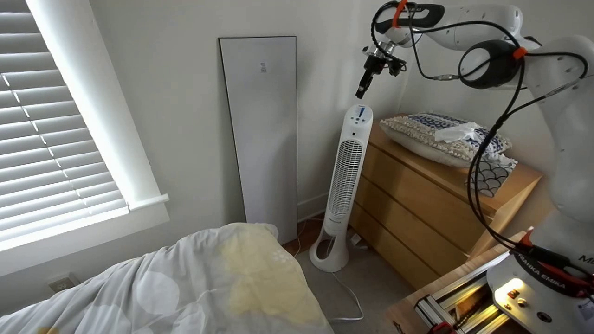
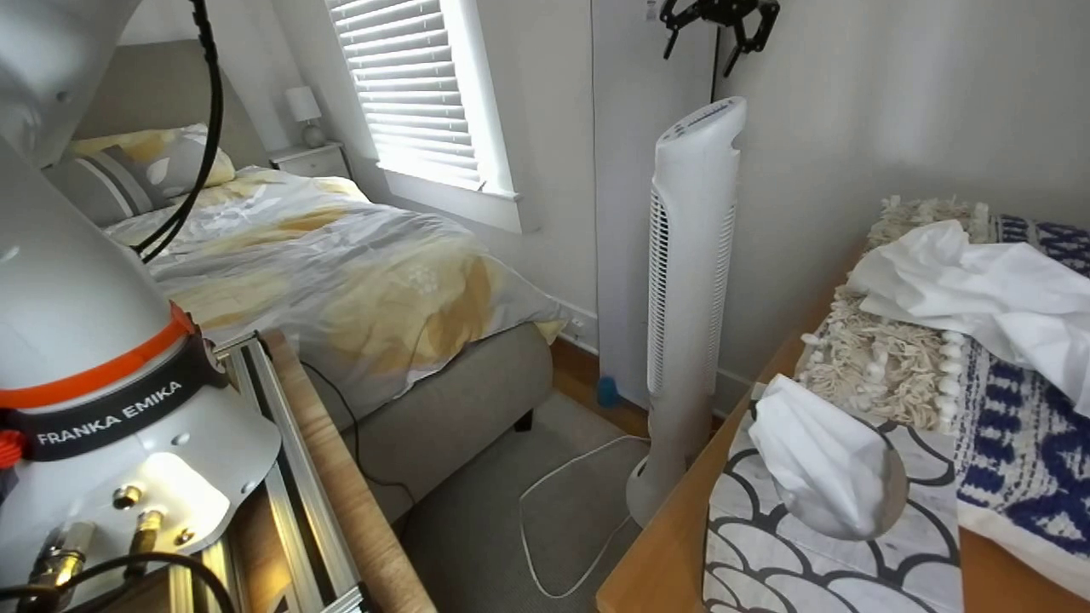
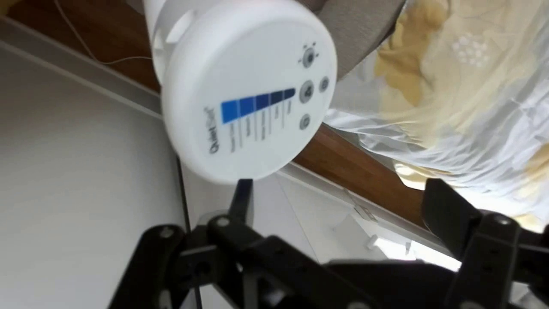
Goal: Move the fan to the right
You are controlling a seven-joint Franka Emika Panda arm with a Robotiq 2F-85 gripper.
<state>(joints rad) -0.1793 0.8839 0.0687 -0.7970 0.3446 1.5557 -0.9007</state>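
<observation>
The fan is a slim white tower on a round base. It stands upright on the floor beside the wooden dresser in both exterior views, fan (image 1: 345,181) and fan (image 2: 691,272). In the wrist view, the fan's top (image 3: 253,94) with its control buttons fills the upper middle. My gripper (image 1: 359,96) is above the fan's top, apart from it. It also shows as the black gripper (image 2: 698,64) above the fan. In the wrist view, the gripper (image 3: 339,182) has its fingers wide apart with nothing between them. The fan's top lies above the left fingertip there.
A wooden dresser (image 1: 413,199) with a cushion (image 1: 431,134) stands beside the fan. A white panel (image 1: 262,130) leans on the wall behind. A bed (image 2: 409,281) stands on the opposite side. A white cord (image 2: 525,511) lies on the floor by the base.
</observation>
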